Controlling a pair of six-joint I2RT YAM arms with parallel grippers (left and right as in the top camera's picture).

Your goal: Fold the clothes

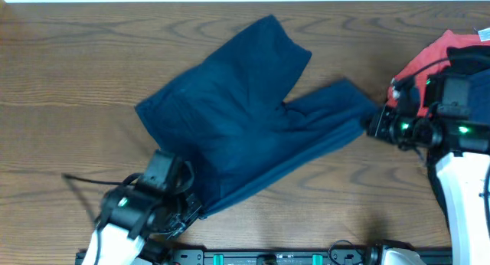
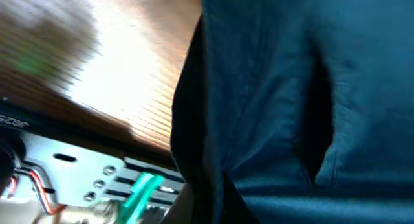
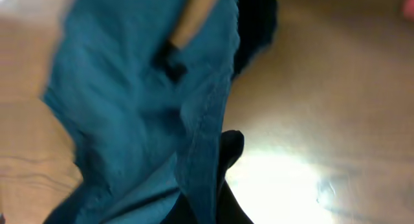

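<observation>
A robot workbench, probably in a lab rather than a home. From above, a wood-grain table point(image 1: 69, 73) has a left arm point(image 1: 126, 215) and a right arm point(image 1: 463, 181), white and black, rising by a black rail point(image 1: 268, 257) at its near edge. Shorts point(image 1: 237, 119) and a red shirt point(image 1: 432, 57) lie on it.

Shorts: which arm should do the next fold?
Probably right: the right end effector pinches the shorts at a leg tip, ready to carry it leftward. The left end effector holds the near corner.
</observation>
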